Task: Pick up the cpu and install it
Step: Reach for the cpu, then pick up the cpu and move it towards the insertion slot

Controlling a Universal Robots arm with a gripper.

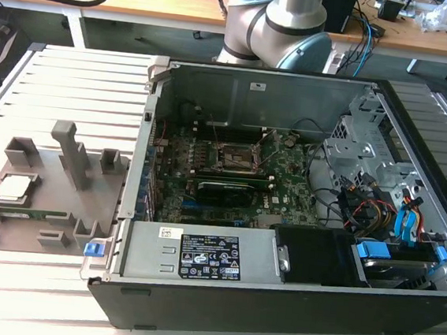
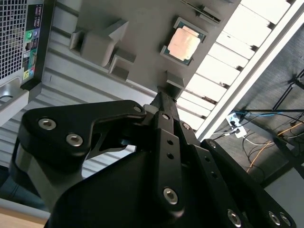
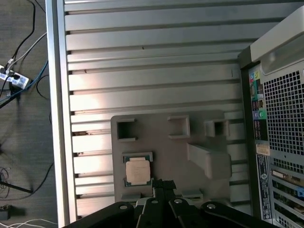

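The pincer (image 2: pixel 161 95) hangs over the slatted counter (image 3: pixel 142 61) with its 2 fingers closed tip to tip and nothing held between them. In both wrist views the cpu (image 3: pixel 137 169) lies below the pincer and just off its tips, flat in a shallow square seat of the grey holder plate (image 3: pixel 199 137), metal top up and not touched. The open computer case (image 1: pixel 278 260) stands well off to the pincer's side, its socket (image 1: pixel 236 159) bare.

I'd judge the cpu light, thin and stiff. Its smooth lid is likely slippery, and its underside contacts too delicate to scrape or drop. The sensible hold looks like 2 opposite edges, taken level, with the fingers first spread wider than the chip.
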